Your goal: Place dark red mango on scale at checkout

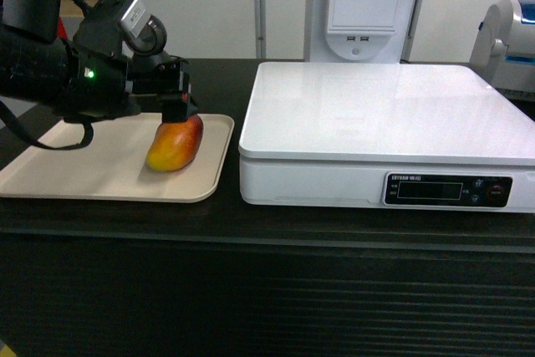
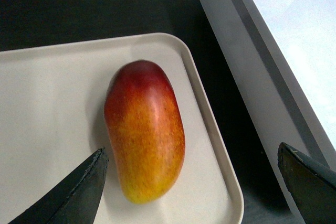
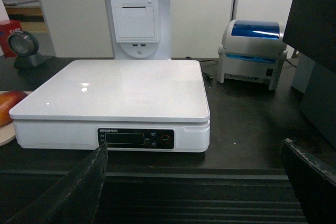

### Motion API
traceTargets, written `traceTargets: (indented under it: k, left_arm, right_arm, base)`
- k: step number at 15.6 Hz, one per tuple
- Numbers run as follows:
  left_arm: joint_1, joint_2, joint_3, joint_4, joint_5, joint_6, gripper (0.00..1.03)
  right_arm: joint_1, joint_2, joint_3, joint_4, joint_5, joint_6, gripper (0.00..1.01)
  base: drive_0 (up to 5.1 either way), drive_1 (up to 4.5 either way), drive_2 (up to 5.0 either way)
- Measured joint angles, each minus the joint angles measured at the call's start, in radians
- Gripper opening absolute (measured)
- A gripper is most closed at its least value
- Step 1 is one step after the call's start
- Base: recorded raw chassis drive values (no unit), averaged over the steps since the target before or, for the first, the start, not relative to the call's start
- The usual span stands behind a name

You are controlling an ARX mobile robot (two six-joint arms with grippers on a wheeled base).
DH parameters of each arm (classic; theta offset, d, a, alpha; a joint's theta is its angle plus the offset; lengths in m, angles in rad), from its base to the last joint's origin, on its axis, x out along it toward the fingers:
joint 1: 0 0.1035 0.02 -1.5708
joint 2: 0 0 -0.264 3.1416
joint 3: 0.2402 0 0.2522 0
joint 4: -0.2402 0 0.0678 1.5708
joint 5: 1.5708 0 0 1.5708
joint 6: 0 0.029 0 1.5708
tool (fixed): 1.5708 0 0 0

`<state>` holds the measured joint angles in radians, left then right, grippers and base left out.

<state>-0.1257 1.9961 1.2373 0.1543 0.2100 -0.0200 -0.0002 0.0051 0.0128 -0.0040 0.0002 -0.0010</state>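
1. The left gripper (image 1: 177,106) hangs over the red end of the mango (image 1: 175,143), fingers pointing down at it. In the left wrist view its two dark fingers (image 2: 79,190) are spread wide: one sits just beside the mango's yellow end, the other (image 2: 307,184) is out past the tray's edge. Nothing is between them in a clasp; the claw is released.

2. The mango lies on its side on the beige tray (image 1: 100,175), near the tray's right rim. Its dark red end points away from the robot and its orange-yellow end points toward it. It rests flat, apart from the rim.

3. The tray sits on the left part of the checkout (image 1: 267,232), on its dark top. A narrow strip of dark counter separates the tray from the scale (image 1: 384,114).

4. The scale stands to the right of the tray, white with a glossy top plate. Its black display strip (image 1: 447,191) with buttons faces the robot. Nothing lies on the plate.

5. The right gripper (image 3: 194,187) shows only in the right wrist view, held in front of the scale and low against the ribbed counter front. Its fingers (image 3: 68,192) are wide apart with nothing held, so it is released too.

6. Behind the scale rises a white stand with a printer slot (image 3: 135,17). To the right of the scale sits a label printer (image 3: 253,51) with a blue lid. A small round scanner (image 3: 23,48) stands at the far left of the counter.
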Motion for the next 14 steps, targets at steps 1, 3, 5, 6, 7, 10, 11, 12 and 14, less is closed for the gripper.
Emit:
traceTargets:
  k: [1,3,5,6,7,10,11,12,14]
  left_arm:
    - [0.008,0.030,0.063,-0.044,0.009,-0.005,0.98]
    - [0.016,0.093,0.161,-0.113,0.007,-0.007,0.98]
    - [0.014,0.143,0.222,-0.148,-0.008,-0.007,0.98]
    - [0.007,0.164,0.243,-0.155,-0.016,-0.006,0.98]
    - [0.001,0.190,0.267,-0.158,-0.030,-0.006,0.98]
    - [-0.005,0.258,0.316,-0.171,-0.051,0.002,0.98]
    - [-0.003,0.272,0.330,-0.171,-0.058,0.002,0.98]
    - [-0.001,0.287,0.343,-0.172,-0.060,0.002,0.98]
    - [0.002,0.312,0.360,-0.178,-0.061,0.006,0.98]
  right_arm:
    - [0.000,0.000,0.000,0.000,0.000,0.000,0.98]
    - [0.000,0.000,0.000,0.000,0.000,0.000,0.98]
    - [0.000,0.000,0.000,0.000,0.000,0.000,0.98]
    - [0.000,0.000,0.000,0.000,0.000,0.000,0.98]
    - [0.000,0.000,0.000,0.000,0.000,0.000,0.98]
    - [0.000,0.000,0.000,0.000,0.000,0.000,0.98]
    - [0.000,0.000,0.000,0.000,0.000,0.000,0.98]
    - [0.000,0.000,0.000,0.000,0.000,0.000,0.98]
    - [0.000,0.000,0.000,0.000,0.000,0.000,0.98]
  base:
    - [0.0,0.00,0.0]
    - [0.0,0.00,0.0]
    - [0.0,0.00,0.0]
    - [0.0,0.00,0.0]
    - [0.0,0.00,0.0]
    - [0.0,0.00,0.0]
    - [0.0,0.00,0.0]
    - [0.0,0.00,0.0]
    - [0.0,0.00,0.0]
